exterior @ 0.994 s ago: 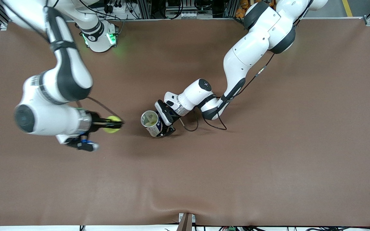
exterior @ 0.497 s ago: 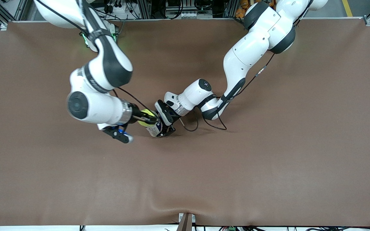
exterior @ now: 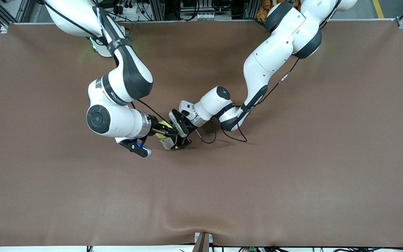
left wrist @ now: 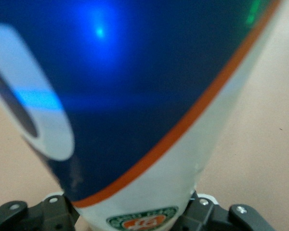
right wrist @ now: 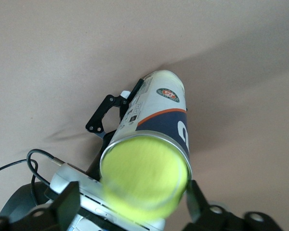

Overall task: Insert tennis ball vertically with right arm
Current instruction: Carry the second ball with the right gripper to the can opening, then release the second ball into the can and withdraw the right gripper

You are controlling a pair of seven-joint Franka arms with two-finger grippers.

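Table [exterior: 292, 182]: brown mat, the two arms meeting near its middle.
Can [exterior: 168, 141]: upright tube, blue and white with an orange stripe, standing on the mat near the middle. Mouth turned up. In the right wrist view [right wrist: 156, 120] it is seen from above, mouth toward the camera; in the left wrist view [left wrist: 135, 110] its wall fills the picture.
Left gripper [exterior: 182, 138]: low beside the can, on the side toward the left arm's end of the table. Jaws closed on the can's lower wall, one on each side; both fingertips [left wrist: 209, 209] show at the foot of the can in the left wrist view.
Ball [exterior: 164, 126]: yellow-green, sitting at the can's mouth. The right wrist view [right wrist: 144, 180] shows it filling the round opening, blurred.
Right gripper [exterior: 166, 130]: directly over the can's mouth, arm reaching in from the right arm's end. Fingers [right wrist: 67, 207] stand apart, one on each side of the ball with a gap between only one of them and the ball; no hold visible.
Cable [exterior: 222, 134]: black loop lying on the mat by the left arm's wrist.
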